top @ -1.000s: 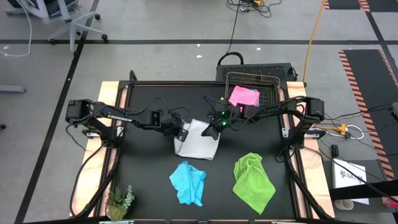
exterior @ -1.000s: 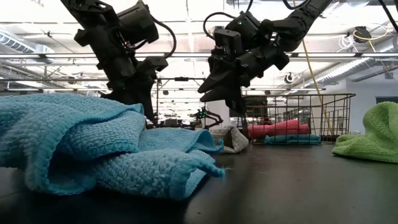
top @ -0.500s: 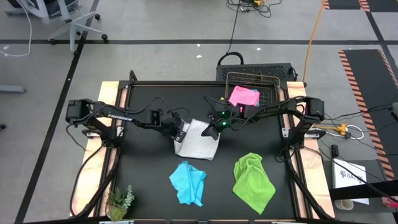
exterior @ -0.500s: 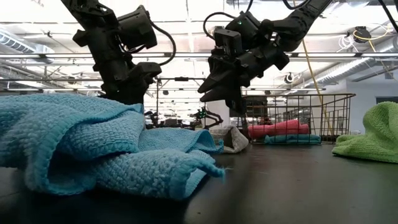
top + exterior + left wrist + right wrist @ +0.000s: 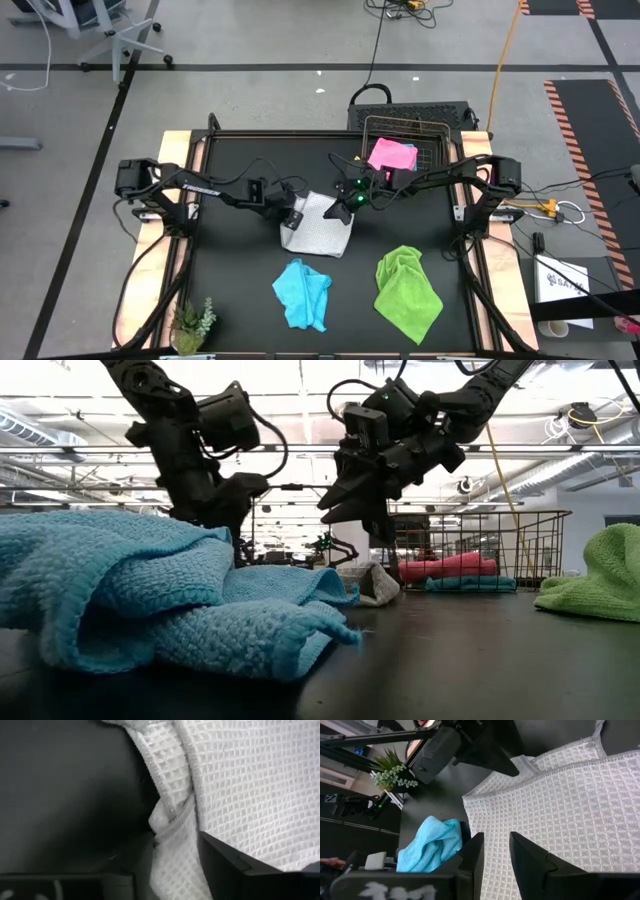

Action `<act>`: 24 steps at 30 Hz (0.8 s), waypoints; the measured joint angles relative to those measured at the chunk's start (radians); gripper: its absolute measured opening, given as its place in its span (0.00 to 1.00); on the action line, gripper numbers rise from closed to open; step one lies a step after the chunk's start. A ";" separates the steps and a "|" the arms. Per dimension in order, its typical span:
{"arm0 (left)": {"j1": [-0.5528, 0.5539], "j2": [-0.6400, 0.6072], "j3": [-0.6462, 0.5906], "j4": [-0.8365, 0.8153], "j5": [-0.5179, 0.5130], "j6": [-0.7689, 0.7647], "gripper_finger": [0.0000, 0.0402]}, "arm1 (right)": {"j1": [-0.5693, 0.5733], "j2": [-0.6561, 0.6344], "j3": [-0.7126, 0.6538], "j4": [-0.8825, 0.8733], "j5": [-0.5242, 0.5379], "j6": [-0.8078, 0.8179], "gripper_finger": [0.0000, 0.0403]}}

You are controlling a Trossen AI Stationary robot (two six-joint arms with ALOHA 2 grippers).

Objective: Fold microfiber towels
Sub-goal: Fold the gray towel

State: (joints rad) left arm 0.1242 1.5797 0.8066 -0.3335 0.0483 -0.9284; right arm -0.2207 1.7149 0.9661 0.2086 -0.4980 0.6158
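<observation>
Pink and blue cloths (image 5: 392, 155) lie folded in the wire basket (image 5: 428, 130); the white-grey waffle-weave towel (image 5: 320, 232) sits partly folded, its edge between the left gripper's (image 5: 290, 211) parted jaws, the right gripper (image 5: 337, 205) hovering half-open and empty above it, while the crumpled light blue towel (image 5: 302, 294) and lime green towel (image 5: 407, 289) remain unfolded

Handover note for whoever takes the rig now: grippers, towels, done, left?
Left gripper: at the white towel's left edge, a fold of that edge between its open fingers.
Right gripper: over the towel's top right corner, fingers slightly apart, holding nothing.
White towel mid-table, partly folded. Blue towel and green towel lie crumpled at the front. Pink towel sits in the wire basket on a second blue one.
Done: the two in the basket. Left: finish the white one, then blue and green.
</observation>
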 joint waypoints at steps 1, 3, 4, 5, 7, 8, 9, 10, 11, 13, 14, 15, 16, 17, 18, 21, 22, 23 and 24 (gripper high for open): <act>0.000 -0.001 -0.001 -0.011 0.002 -0.005 0.34 | 0.000 0.000 0.000 0.000 0.001 0.000 0.20; -0.004 -0.002 -0.003 -0.009 0.009 -0.015 0.27 | 0.000 0.000 0.000 -0.001 0.002 -0.001 0.20; -0.006 -0.002 -0.002 -0.003 0.011 -0.016 0.23 | 0.000 0.000 0.000 -0.001 0.002 -0.001 0.20; -0.008 -0.002 -0.002 -0.002 0.013 -0.016 0.19 | 0.000 0.000 0.000 -0.002 0.002 -0.001 0.20; -0.013 -0.003 -0.002 0.000 0.013 -0.016 0.10 | 0.000 0.000 0.000 -0.004 0.002 -0.001 0.20; -0.015 -0.002 -0.002 0.001 0.013 -0.015 0.06 | 0.000 0.000 0.000 -0.004 0.002 -0.001 0.20; -0.015 -0.002 -0.002 0.003 0.014 -0.014 0.03 | 0.000 0.000 0.000 -0.004 0.002 -0.002 0.20; -0.015 -0.002 -0.002 0.008 0.019 -0.015 0.02 | 0.000 0.000 0.000 -0.004 0.002 -0.002 0.20; -0.015 -0.002 -0.002 0.010 0.029 -0.016 0.03 | 0.000 0.000 0.000 -0.004 0.002 -0.002 0.20; -0.015 -0.002 -0.002 0.010 0.036 -0.016 0.06 | 0.000 0.000 0.000 -0.004 0.002 -0.003 0.20; -0.015 -0.002 -0.002 0.011 0.037 -0.016 0.07 | 0.000 0.000 0.000 -0.004 0.002 -0.003 0.20; -0.015 -0.002 -0.002 0.010 0.037 -0.014 0.09 | 0.000 0.000 0.000 -0.004 0.002 -0.003 0.20; -0.015 -0.002 -0.002 0.009 0.037 -0.013 0.10 | 0.000 0.000 0.000 -0.004 0.002 -0.003 0.20; -0.015 -0.002 -0.002 0.009 0.037 -0.015 0.11 | 0.000 0.000 0.000 -0.004 0.001 -0.003 0.20; -0.015 -0.003 -0.002 0.009 0.038 -0.016 0.11 | 0.000 0.000 0.000 -0.004 0.001 -0.003 0.20; -0.015 -0.015 -0.002 0.003 0.039 -0.017 0.09 | 0.000 0.000 0.000 -0.004 0.001 -0.002 0.20; -0.014 -0.025 -0.002 0.003 0.040 -0.017 0.08 | 0.000 0.000 0.000 -0.004 0.001 -0.002 0.20; -0.014 -0.035 -0.001 0.006 0.040 -0.017 0.07 | 0.000 0.000 0.000 -0.005 0.001 -0.002 0.20; -0.014 -0.048 0.000 0.005 0.040 -0.017 0.06 | 0.000 0.000 0.000 -0.004 0.001 -0.002 0.20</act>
State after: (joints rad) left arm 0.1097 1.5318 0.8062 -0.3282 0.0883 -0.9451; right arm -0.2207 1.7149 0.9661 0.2043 -0.4975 0.6136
